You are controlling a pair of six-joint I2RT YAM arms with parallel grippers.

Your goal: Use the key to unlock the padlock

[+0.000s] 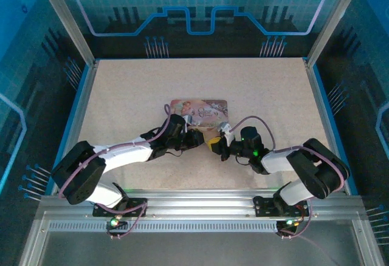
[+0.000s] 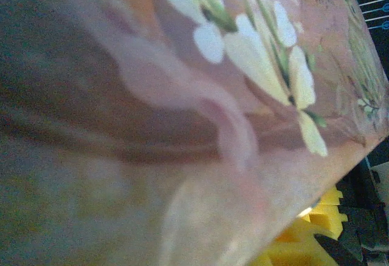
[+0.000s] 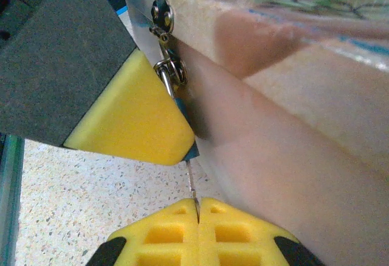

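Note:
The pink picture tin [image 1: 199,112] lies mid-table, and its lid [image 2: 182,96] looms close and blurred in the left wrist view. Off the tin's front latch hangs the padlock, with its thin silver shackle [image 3: 169,71] showing. Its body is tucked behind my left gripper's yellow finger [image 3: 130,120], which presses on it; the other finger is hidden. My left gripper [image 1: 194,137] sits at the tin's front edge. My right gripper [image 3: 199,212] is shut on the key [image 3: 191,184]. The key's thin blade runs up into the padlock's underside, below the yellow finger.
The tin's side wall [image 3: 292,114] stands close on the right of both grippers. Speckled table [image 3: 61,199] lies below left. The right gripper's yellow tips [image 2: 310,232] show past the lid's corner. Blue side rails [image 1: 82,96] and glass walls bound the table.

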